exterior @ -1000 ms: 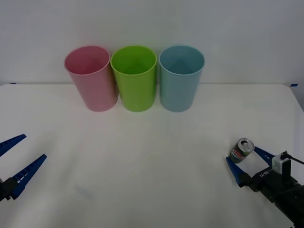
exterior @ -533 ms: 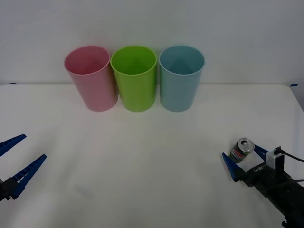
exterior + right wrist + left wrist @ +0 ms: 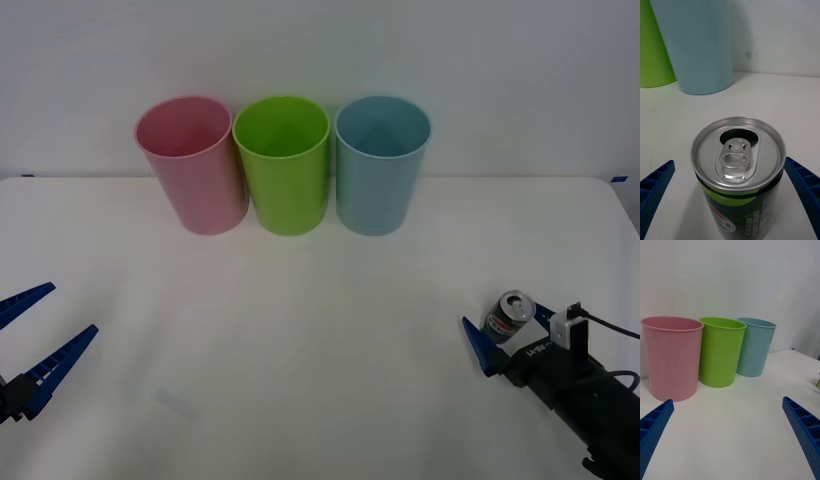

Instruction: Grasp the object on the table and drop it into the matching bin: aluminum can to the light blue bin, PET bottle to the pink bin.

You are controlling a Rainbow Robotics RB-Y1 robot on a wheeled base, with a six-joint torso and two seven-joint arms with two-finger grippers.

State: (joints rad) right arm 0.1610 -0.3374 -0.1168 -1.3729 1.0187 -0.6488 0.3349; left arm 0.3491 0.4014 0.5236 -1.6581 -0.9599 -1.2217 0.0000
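The aluminum can (image 3: 508,318) is seen standing upright on the table (image 3: 320,330), far toward the robot's right side and well in front of the row of bins. Its silver top with the pull tab faces upward, and a dark body with a green band and a red-and-white label is visible below the rim in the right wrist view (image 3: 738,165). The can is flanked by the right gripper (image 3: 505,335), whose blue ribbed fingers (image 3: 655,191) are spread, one on each side of the can; a gap is seen between each finger and the can wall, so nothing is clamped. Behind the can, across a bare stretch of white tabletop, the light blue bin (image 3: 381,164) is placed at the back edge, and it is the bin nearest the can. Touching or just beside the light blue bin, a lime green bin (image 3: 284,164) is set in the middle of the row, and the pink bin (image 3: 193,163) is found on the far side of that, farthest from the can. All three bins are upright with open round rims, against a plain white wall. No object is seen lying between the can and the light blue bin. Far from the can, at the opposite edge of the table, the left gripper (image 3: 25,340) is held well above the tabletop with its fingers wide apart and nothing between them.
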